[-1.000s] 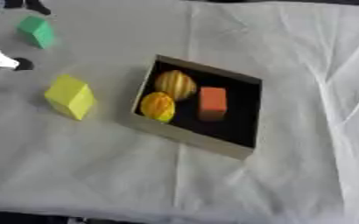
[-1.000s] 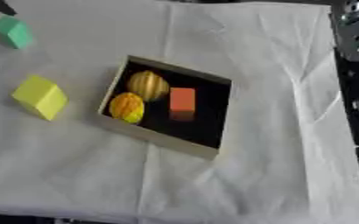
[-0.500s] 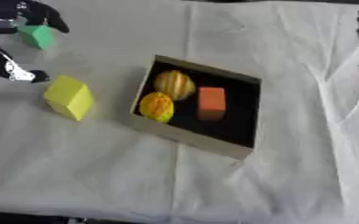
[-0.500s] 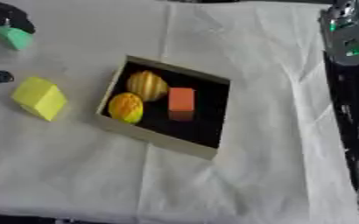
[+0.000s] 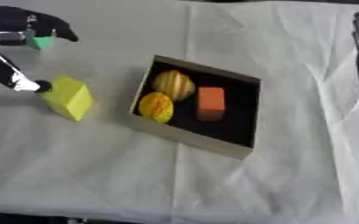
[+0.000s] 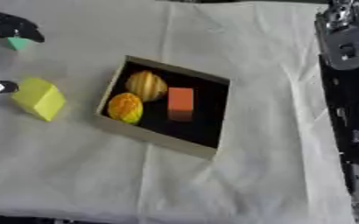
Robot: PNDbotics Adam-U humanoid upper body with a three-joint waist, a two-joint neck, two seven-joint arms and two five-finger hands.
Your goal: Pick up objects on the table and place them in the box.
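Left hand (image 5: 18, 33) now nearer, seemingly touching yellow block (image 5: 68, 97).

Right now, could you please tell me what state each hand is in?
Left hand: open, spread over the green block and beside the yellow block, holding nothing.
Right hand: at the right edge of view.

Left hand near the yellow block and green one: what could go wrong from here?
1. The left hand spans two things: upper fingers over the green block, a lower fingertip at the yellow block. Closing may catch neither cleanly.
2. That fingertip sits at the yellow block's edge and may push it away.
3. The box already holds three items; the free space is at its near-right end.
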